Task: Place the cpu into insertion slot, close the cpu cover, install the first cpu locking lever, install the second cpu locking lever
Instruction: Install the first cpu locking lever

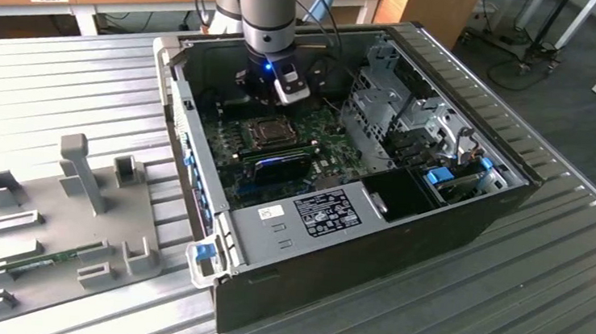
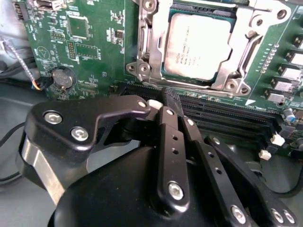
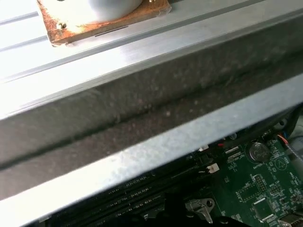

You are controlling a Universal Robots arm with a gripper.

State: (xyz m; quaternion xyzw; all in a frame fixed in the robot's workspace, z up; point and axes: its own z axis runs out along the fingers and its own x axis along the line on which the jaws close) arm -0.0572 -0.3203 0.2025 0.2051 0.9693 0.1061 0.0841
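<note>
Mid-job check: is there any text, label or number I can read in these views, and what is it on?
Nothing reads clearly.
cpu: printed lines, too blurred to read.
Sticker on the case's metal panel: too small to read.
Small label beside it: too small to read.
Board markings: too small to read.

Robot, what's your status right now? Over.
Hand shut, empty, above memory slots. Cpu seated in insertion slot; cpu cover down over it. Nothing blocking.

Print marks the cpu (image 2: 196, 45), and a white label (image 1: 326, 212) sits on the case; neither is legible.
</note>
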